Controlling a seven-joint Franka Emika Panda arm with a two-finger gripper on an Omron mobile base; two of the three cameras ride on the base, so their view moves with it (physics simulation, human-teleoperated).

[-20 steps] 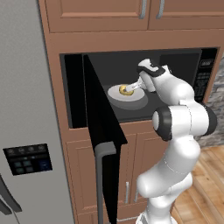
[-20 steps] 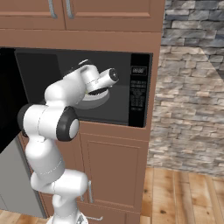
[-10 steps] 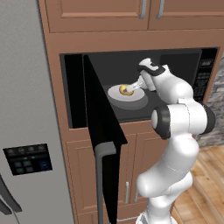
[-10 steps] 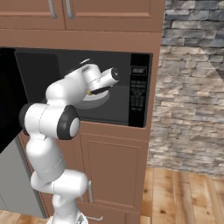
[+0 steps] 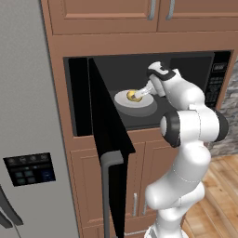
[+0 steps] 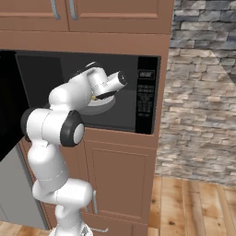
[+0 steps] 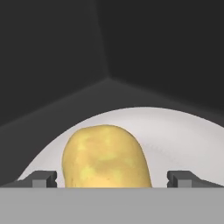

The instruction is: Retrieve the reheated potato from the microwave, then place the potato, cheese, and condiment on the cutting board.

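1. the gripper (image 7: 112, 178) reaches inside the microwave (image 5: 186, 69), whose door (image 5: 107, 135) hangs open.
2. its jaws stand fully spread and hold nothing.
3. the potato (image 7: 105, 156) lies between the two fingertips (image 7: 43, 178), nearer the left one, touching neither.
4. the potato rests on a white plate (image 7: 183, 135) beneath the fingers.

place: a home kitchen | shown by: black microwave (image 5: 195, 88) built into brown wood cupboards (image 5: 139, 16) | left: big grey fridge (image 5: 28, 121) with buttons | right: grey stone wall (image 6: 203, 92) | bottom right: wood floor (image 6: 198, 207)
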